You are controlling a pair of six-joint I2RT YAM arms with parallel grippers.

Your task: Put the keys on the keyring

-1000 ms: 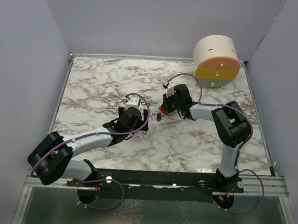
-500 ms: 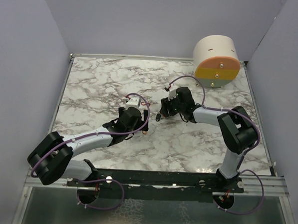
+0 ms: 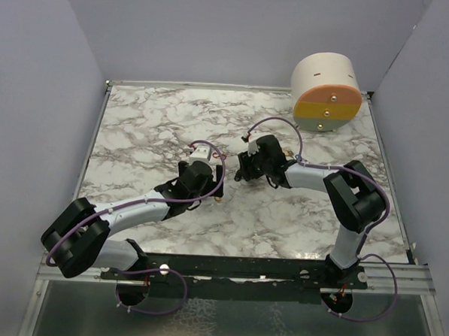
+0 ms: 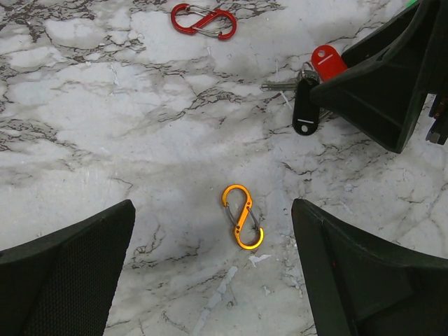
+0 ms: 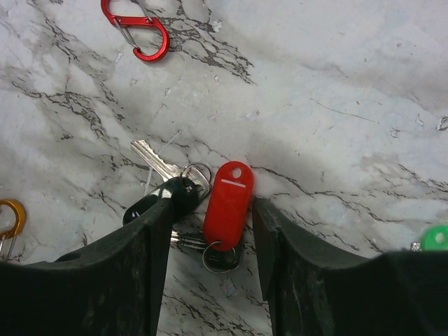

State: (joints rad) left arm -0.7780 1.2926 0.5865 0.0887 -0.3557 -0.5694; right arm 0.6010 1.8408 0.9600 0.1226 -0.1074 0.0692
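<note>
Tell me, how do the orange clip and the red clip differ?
The orange clip lies between the open fingers of the left gripper; the red clip lies farther off, outside them. In the left wrist view the orange clip points away from the camera, the red clip lies crosswise. Both are S-shaped clips, flat on the table, carrying no key.

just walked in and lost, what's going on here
Two robot arms work over a marble table. The right hand is open, its fingers either side of red-tagged keys lying on the table. The left hand hangs open over an orange clip. Keys and clip lie apart, not joined.
</note>
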